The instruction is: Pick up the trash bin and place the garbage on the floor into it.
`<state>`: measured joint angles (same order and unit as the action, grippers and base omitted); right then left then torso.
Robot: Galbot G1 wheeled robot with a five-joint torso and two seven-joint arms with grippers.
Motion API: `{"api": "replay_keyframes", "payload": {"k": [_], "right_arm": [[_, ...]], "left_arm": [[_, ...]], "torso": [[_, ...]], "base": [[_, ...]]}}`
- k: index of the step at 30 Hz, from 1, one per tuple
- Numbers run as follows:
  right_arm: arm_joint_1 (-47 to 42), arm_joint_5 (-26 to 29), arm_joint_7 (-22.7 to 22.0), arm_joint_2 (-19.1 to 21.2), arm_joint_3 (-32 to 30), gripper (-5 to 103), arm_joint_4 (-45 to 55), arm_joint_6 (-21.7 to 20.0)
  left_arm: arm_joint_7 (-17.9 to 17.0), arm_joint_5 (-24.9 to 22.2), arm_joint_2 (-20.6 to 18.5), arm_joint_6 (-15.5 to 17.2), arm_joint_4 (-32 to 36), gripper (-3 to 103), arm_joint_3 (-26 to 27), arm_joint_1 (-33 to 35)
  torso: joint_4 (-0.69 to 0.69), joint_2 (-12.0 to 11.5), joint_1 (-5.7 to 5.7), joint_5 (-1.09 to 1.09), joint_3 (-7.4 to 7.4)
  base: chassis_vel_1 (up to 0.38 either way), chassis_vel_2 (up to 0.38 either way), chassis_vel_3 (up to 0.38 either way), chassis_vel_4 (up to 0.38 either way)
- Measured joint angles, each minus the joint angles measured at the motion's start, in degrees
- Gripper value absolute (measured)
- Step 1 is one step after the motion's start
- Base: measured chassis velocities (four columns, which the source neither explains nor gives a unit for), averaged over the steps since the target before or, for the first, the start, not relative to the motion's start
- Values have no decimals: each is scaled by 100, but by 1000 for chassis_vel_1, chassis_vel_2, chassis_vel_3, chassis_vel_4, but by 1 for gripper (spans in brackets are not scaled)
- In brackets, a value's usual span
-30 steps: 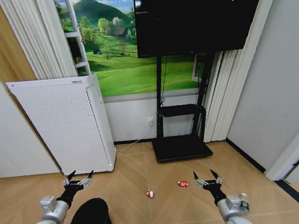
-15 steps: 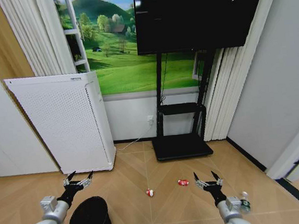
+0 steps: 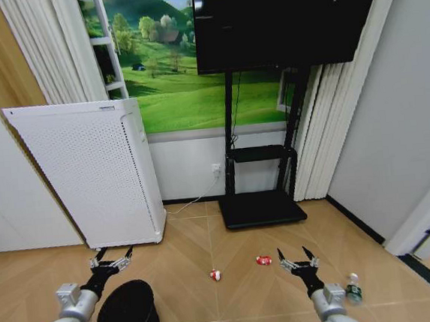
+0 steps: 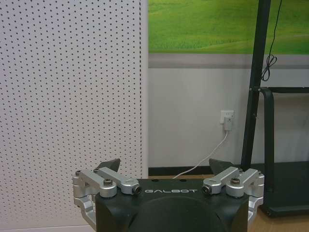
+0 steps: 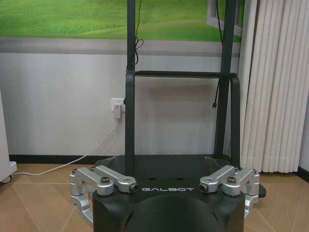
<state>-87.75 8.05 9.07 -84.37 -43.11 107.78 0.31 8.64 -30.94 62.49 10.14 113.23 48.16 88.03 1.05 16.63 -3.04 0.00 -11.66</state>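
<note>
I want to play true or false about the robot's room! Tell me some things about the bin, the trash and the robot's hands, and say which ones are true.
1. The trash bin stands on the floor near the left hand. True.
2. The right hand is holding the bottle. False: that hand is open and empty, and the bottle lies on the floor beside the right arm.
3. Two red-and-white wrappers lie on the floor between the two hands. True.
4. The wrappers are already inside the trash bin. False: both are on the bare floor, apart from the bin.
5. The left hand is shut on the bin's rim. False: its fingers are spread open and it hangs just beyond the bin, gripping nothing.
</note>
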Motion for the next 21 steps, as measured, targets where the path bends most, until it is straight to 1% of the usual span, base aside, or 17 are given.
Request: {"api": "replay_keyframes", "payload": {"k": [7, 9, 12, 15, 21], "right_arm": [[21, 2, 0, 28, 28, 100, -21, 0], [43, 3, -2, 33, 44, 100, -38, -3], [54, 3, -4, 34, 49, 100, -46, -6], [75, 10, -11, 51, 52, 100, -61, -19], [91, 17, -13, 67, 54, 100, -88, -27]], "left_arm": [[8, 22, 8, -9, -2, 100, -3, -3], [9, 22, 2, -9, -4, 100, -6, 1], [10, 22, -3, -9, -11, 100, -9, 5], [16, 22, -19, -10, -37, 100, -10, 10], [17, 22, -4, -11, -45, 100, -14, 6]], "torso": [[0, -130, 40, 0, 91], [0, -199, 60, 0, 140], [0, -235, 74, 0, 161], [0, -338, 102, 0, 236], [0, -456, 134, 0, 322]], "base": [[0, 0, 0, 0], [0, 0, 0, 0], [0, 0, 0, 0], [0, 0, 0, 0], [0, 0, 0, 0]]}}
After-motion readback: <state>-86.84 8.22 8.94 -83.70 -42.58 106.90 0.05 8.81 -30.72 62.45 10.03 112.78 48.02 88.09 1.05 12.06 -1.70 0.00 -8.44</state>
